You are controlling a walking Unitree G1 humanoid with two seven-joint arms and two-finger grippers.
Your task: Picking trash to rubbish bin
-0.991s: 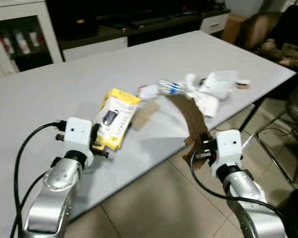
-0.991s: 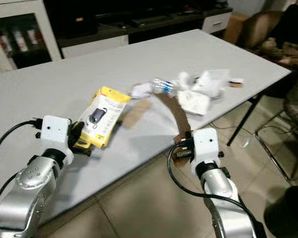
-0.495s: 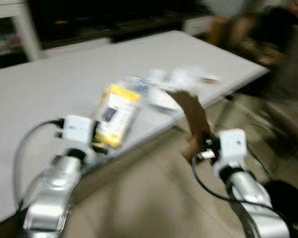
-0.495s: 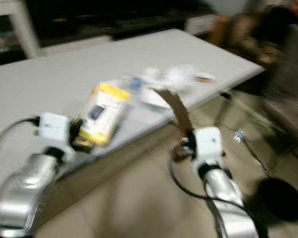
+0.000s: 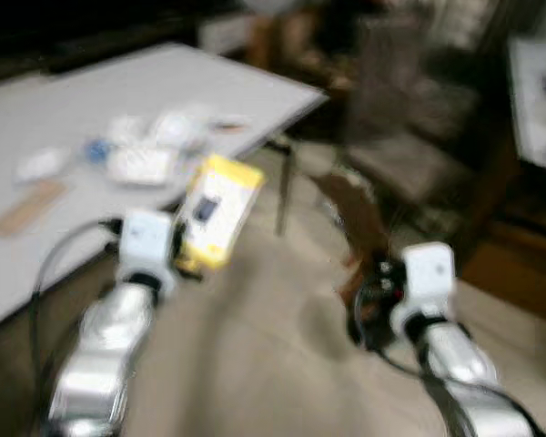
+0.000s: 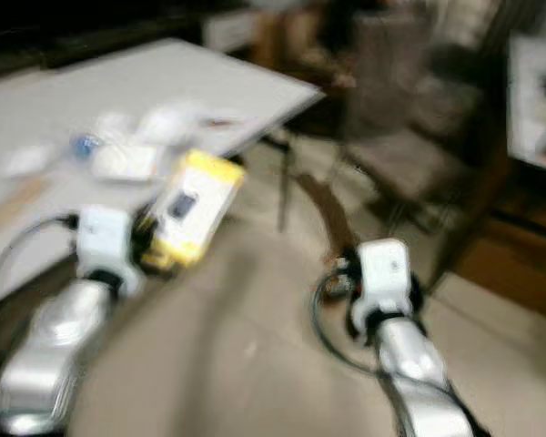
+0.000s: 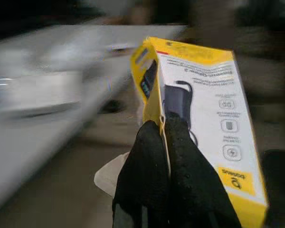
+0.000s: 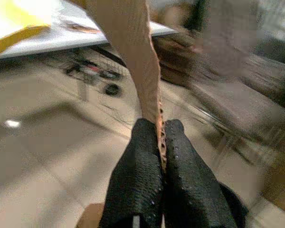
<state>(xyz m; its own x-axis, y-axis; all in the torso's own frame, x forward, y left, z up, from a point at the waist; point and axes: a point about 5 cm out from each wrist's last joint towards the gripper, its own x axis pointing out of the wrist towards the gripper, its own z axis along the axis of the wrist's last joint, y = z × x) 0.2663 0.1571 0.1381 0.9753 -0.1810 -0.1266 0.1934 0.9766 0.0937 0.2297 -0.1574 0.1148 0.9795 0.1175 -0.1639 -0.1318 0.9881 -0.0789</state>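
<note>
As the view swings off the surface [image 5: 36,118], left claw [image 7: 164,137] grips the yellow box [image 7: 204,109] and right claw [image 8: 160,142] pinches the cardboard strip [image 8: 128,42], both now over floor; the bin hunt begins, judging by this.

The worktop [image 5: 118,100] lies off to my left, with litter [image 5: 146,150] and a card strip [image 5: 23,208] on it. My left fingers [image 7: 166,175] pinch a box [image 5: 214,211] over the floor [image 5: 255,355]; my right fingers [image 8: 154,175] pinch a cardboard strip [image 8: 130,52]. Chairs [image 5: 409,146] stand ahead right.
</note>
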